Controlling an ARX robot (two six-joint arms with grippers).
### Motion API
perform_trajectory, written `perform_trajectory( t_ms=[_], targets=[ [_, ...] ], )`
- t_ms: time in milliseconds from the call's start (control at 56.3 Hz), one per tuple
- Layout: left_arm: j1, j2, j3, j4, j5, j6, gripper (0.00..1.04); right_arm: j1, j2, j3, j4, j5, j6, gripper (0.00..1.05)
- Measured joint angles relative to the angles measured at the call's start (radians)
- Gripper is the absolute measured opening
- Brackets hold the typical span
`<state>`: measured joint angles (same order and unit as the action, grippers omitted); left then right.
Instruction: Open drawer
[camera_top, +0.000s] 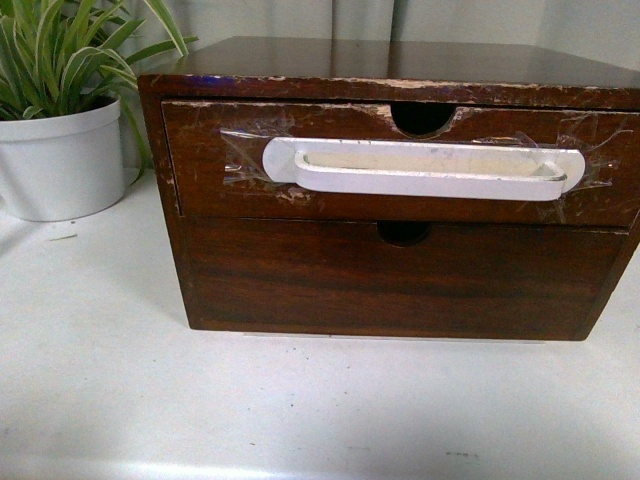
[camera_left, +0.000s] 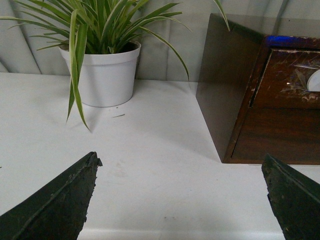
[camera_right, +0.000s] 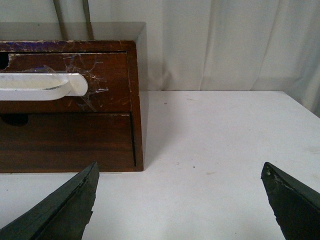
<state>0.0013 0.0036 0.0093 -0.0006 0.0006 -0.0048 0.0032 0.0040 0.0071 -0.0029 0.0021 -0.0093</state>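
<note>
In the front view we see the drawer (camera_top: 400, 210) as the upper of two fronts in a dark wooden chest (camera_top: 350, 60) standing on the white worktop (camera_top: 120, 400). Its long white handle (camera_top: 425, 168) is taped across it under a half-round notch (camera_top: 421, 117). The front sits level with the chest's frame and with the plain lower front (camera_top: 400, 285), so we judge it fully shut, and neither arm appears here. A potted plant (camera_top: 60, 160) stands to the chest's left. In the left wrist view the left gripper (camera_left: 180, 157) hangs over bare worktop with its fingers (camera_left: 65, 200) spread wide and holding nothing. The chest's left corner lies ahead and off to one side, apart from the fingers. In the right wrist view the right gripper (camera_right: 180, 167) is likewise spread wide and empty, short of the chest's right corner, with the handle's end in sight beyond it. We judge the task not yet begun: the reach to the handle, the grasp and the pull outward all remain.
</note>
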Motion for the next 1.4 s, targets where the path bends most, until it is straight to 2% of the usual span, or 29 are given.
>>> perform_trajectory(
  t_ms=[178, 249, 302, 444, 551, 710, 781, 870, 995, 1208, 1403],
  targets=[
    [0.000, 0.000, 0.000, 0.000, 0.000, 0.000, 0.98, 0.000, 0.000, 0.000, 0.000, 0.000, 0.000, 0.96],
    [-0.013, 0.041, 0.031, -0.107, -0.046, 0.001, 0.98, 0.031, 0.040, 0.032, -0.102, 0.107, -0.035, 0.96],
    [-0.014, 0.070, 0.040, -0.159, -0.034, 0.000, 0.98, 0.040, 0.062, 0.044, -0.135, 0.122, -0.047, 0.96],
    [-0.049, 0.121, 0.084, -0.214, 0.032, 0.009, 0.98, 0.035, 0.142, 0.111, -0.229, 0.036, -0.098, 0.96],
    [-0.079, 0.164, 0.130, -0.229, 0.086, 0.063, 0.98, 0.002, 0.205, 0.180, -0.277, -0.076, -0.170, 0.96],
    [-0.047, 0.322, 0.203, -0.217, 0.240, 0.238, 0.98, -0.040, 0.313, 0.280, -0.341, -0.196, -0.305, 0.96],
    [-0.002, 0.406, 0.253, -0.216, 0.348, 0.346, 0.98, -0.045, 0.359, 0.327, -0.380, -0.238, -0.365, 0.96],
    [0.058, 0.534, 0.354, -0.256, 0.470, 0.528, 0.98, -0.047, 0.433, 0.407, -0.435, -0.282, -0.477, 0.96],
    [0.089, 0.684, 0.511, -0.362, 0.579, 0.756, 0.98, -0.048, 0.552, 0.535, -0.474, -0.312, -0.620, 0.96],
    [0.041, 0.847, 0.766, -0.530, 0.687, 0.982, 0.98, -0.042, 0.723, 0.719, -0.498, -0.337, -0.731, 0.96],
    [-0.042, 0.983, 0.946, -0.676, 0.727, 1.048, 0.98, 0.021, 0.835, 0.841, -0.569, -0.320, -0.818, 0.96]
  ],
)
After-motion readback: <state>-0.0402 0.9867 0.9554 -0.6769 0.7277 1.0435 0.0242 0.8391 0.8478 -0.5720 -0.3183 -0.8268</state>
